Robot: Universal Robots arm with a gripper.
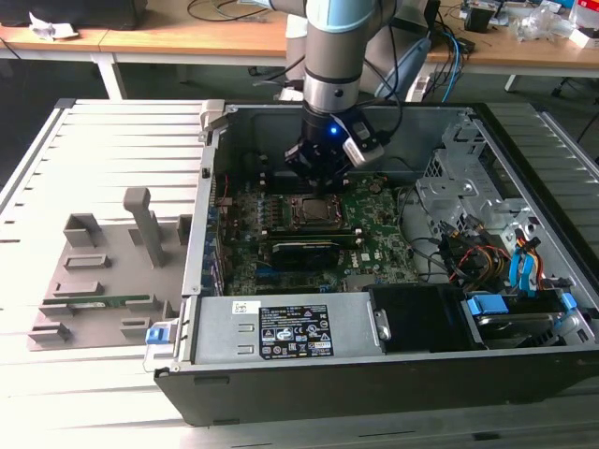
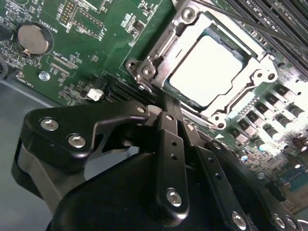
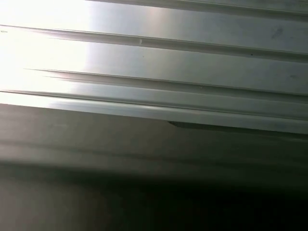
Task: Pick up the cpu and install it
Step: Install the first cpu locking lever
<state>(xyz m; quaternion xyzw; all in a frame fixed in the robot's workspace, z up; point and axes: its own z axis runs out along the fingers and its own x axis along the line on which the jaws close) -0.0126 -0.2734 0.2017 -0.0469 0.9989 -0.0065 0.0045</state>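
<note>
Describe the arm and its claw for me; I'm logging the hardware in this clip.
The arm is a thick silver-grey tube with a pale blue band and a metal ring at the wrist. A small blue light glows there, and black cables trail off. The claw is matte black, made of flat linked bars with silver screws.

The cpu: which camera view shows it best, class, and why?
The second wrist view: the cpu lies large and bright, seated inside the socket frame. In the exterior view it is a small square on the motherboard, just below the pincer.
</note>
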